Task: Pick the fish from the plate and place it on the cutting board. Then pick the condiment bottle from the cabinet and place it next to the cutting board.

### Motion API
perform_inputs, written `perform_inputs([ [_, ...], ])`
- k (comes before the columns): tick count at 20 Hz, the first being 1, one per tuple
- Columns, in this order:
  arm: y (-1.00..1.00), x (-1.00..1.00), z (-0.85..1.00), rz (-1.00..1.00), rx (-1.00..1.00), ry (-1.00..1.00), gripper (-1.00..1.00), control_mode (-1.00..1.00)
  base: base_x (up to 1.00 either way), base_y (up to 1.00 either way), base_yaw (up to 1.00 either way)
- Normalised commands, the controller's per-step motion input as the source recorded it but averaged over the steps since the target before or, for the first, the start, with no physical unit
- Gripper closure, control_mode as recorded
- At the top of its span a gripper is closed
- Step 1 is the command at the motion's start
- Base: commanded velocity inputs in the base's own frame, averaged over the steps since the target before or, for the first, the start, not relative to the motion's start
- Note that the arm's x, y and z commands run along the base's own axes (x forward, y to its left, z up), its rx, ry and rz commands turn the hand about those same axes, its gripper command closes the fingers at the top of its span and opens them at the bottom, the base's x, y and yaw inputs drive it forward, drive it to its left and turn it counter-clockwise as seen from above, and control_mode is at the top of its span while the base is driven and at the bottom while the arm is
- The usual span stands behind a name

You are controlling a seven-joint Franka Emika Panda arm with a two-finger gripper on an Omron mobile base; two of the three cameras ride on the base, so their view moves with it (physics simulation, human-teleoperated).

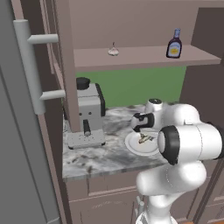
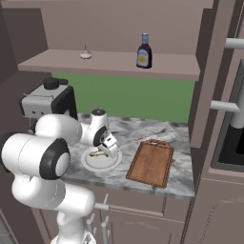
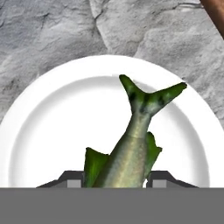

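Grey marble counter (image 2: 143, 136) carries the plate (image 3: 52, 113), and the fish (image 3: 131, 153) lies on it between my fingertips (image 3: 72, 177). My gripper (image 2: 108, 147) looks pinched on the fish's body. I judge a straight lift best, then across to the board (image 2: 151, 163) just beside. My arm folds low, wrist pointing down over the plate.

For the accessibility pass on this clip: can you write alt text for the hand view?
A greenish, silvery fish sits between the two finger tips of the gripper, tail pointing away, over a round white plate on a grey marbled counter.
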Motion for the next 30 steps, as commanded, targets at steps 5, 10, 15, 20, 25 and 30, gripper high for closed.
perform_inputs([
  [5,-0.16,0.00,0.21,0.00,0.00,0.02,1.00,-1.00,0.00,0.00,0.00],
  [10,-0.17,-0.01,0.16,0.00,0.00,0.00,1.00,-1.00,0.00,0.00,0.00],
  [15,-0.11,-0.12,0.12,0.00,0.00,0.00,1.00,-1.00,0.00,0.00,0.00],
  [20,-0.09,-0.16,0.09,0.00,0.00,0.00,1.00,-1.00,0.00,0.00,0.00],
  [25,-0.14,-0.08,0.03,0.00,0.00,0.00,1.00,-1.00,0.00,0.00,0.00],
  [30,-0.20,-0.04,0.02,0.00,0.00,0.00,1.00,-1.00,0.00,0.00,0.00],
])
